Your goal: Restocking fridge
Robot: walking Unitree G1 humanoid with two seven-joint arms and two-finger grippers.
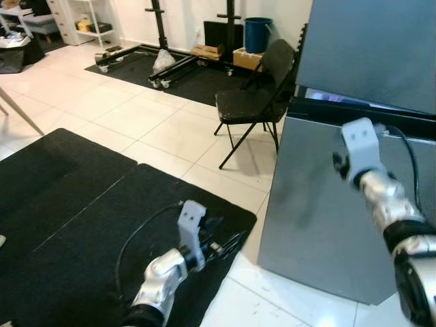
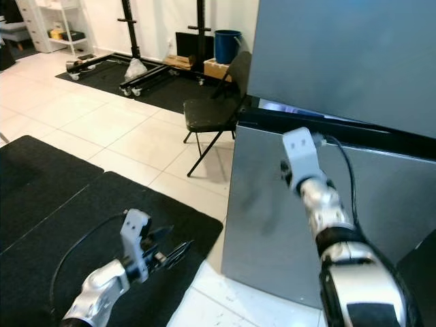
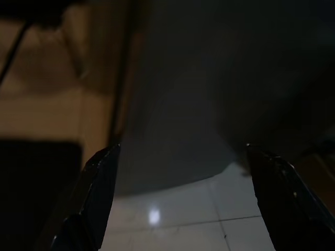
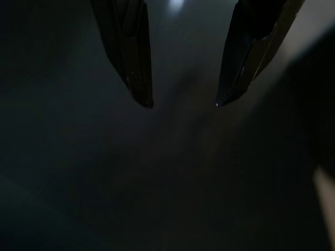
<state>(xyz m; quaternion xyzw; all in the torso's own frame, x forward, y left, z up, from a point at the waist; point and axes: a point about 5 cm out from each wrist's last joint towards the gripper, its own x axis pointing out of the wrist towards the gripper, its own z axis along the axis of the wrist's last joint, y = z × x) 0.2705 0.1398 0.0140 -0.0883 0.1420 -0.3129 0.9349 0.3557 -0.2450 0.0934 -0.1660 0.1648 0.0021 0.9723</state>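
Fridge at right, grey, near; dark gap with bluish glow between upper and lower doors. Right gripper raised against lower door top edge, fingers parted, nothing held. Left gripper low over black mat, wide open, empty. No groceries seen. Probably door-handling step; opening or closing, cannot tell. Chair far, beside fridge.

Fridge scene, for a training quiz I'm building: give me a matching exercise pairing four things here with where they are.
Things:
1. black folding chair
2. blue round bin
3. left gripper
4. right gripper

Places:
A. against the far wall
B. low over the black floor mat
C. raised at the grey fridge front
D. on the tiles beside the fridge

Pairs: 1-D, 2-A, 3-B, 4-C
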